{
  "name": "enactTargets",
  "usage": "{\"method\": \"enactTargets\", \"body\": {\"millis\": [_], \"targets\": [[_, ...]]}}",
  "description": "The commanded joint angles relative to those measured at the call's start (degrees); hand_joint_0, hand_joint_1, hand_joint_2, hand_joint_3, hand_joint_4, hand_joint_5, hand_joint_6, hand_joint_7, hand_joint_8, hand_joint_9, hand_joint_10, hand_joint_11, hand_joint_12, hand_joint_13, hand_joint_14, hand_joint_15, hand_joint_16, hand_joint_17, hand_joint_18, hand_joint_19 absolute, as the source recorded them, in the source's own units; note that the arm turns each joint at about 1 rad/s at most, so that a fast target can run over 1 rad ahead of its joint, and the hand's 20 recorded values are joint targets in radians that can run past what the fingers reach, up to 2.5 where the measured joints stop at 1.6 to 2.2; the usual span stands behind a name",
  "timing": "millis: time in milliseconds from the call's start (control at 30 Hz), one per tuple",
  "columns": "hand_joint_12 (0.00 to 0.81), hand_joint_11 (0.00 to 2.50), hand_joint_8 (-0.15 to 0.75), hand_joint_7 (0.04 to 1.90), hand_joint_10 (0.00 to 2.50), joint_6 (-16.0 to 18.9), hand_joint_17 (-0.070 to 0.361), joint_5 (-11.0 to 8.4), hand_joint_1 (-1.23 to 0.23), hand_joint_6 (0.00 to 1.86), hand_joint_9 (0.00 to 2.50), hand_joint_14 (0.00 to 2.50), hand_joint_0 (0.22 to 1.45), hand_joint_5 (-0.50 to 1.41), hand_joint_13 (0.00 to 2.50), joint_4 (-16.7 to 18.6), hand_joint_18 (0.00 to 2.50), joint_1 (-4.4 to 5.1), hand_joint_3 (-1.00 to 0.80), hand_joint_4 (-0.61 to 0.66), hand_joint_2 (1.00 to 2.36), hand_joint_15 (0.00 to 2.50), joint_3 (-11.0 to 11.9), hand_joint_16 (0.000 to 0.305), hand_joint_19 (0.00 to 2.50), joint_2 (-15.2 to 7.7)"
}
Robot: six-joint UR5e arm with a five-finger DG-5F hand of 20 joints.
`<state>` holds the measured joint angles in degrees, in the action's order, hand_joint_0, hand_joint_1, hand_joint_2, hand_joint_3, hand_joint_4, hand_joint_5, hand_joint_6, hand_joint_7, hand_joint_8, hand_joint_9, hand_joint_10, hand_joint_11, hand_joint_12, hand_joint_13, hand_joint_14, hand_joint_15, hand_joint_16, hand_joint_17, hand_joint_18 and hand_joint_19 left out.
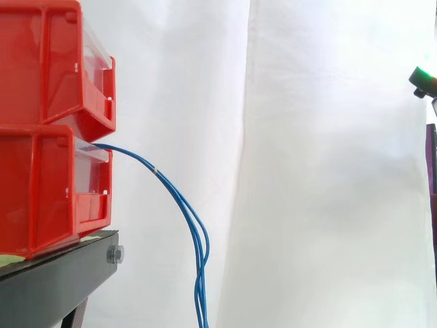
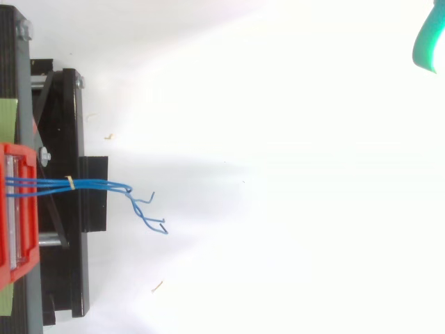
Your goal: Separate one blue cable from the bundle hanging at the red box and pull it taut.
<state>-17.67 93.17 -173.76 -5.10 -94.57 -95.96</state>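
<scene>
White curtain [image 1: 328,171] closes off the whole background, hanging in soft folds.

At the far left, two bins are stacked on a black stand [image 1: 54,280]. The upper red bin [image 1: 48,61] sits directly on the lower red bin [image 1: 41,191], and each has a clear panel across its open front. A pale green strip [image 1: 10,260] lies between the lower red bin and the top of the stand. A bolt [image 1: 115,255] shows at the stand's front corner.

The blue cables [image 1: 136,158] leave the lower red bin at the top edge of its front opening, as one close bundle. A small yellowish band [image 1: 156,169] ties them together just outside the bin. Past the band the strands part slightly, arc outward and down, and hang slack in front of the stand, running off the bottom edge of the side view. From above, the strands lie side by side over the stand, and their free ends splay and kink just beyond it. All strands hang loose and together.

At the far right, well apart from the cables, a green-glowing part of the hand [image 1: 423,75] shows at the edge of the side view, level with the upper red bin. From above it sits in the upper right corner [image 2: 430,42]. It touches nothing. I cannot tell whether the hand is spread or closed.
</scene>
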Motion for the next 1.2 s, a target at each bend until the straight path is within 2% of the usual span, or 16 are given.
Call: {"method": "enactTargets", "body": {"millis": [0,1167], "targets": [[0.368,0.28,0.285,0.79,0.01,0.0,0.113,0.0,-0.57,0.5,0.59,0.01,0.59,-0.21,0.58,0.0,0.59,0.01,-0.45,0.21,1.0,0.35,0.0,0.05,0.52,0.0],[0.375,0.31,0.293,0.8,0.01,0.0,0.111,0.0,-0.57,0.5,0.61,0.01,0.59,-0.21,0.58,0.0,0.61,0.01,-0.45,0.23,1.0,0.35,0.0,0.049,0.54,0.0]]}}
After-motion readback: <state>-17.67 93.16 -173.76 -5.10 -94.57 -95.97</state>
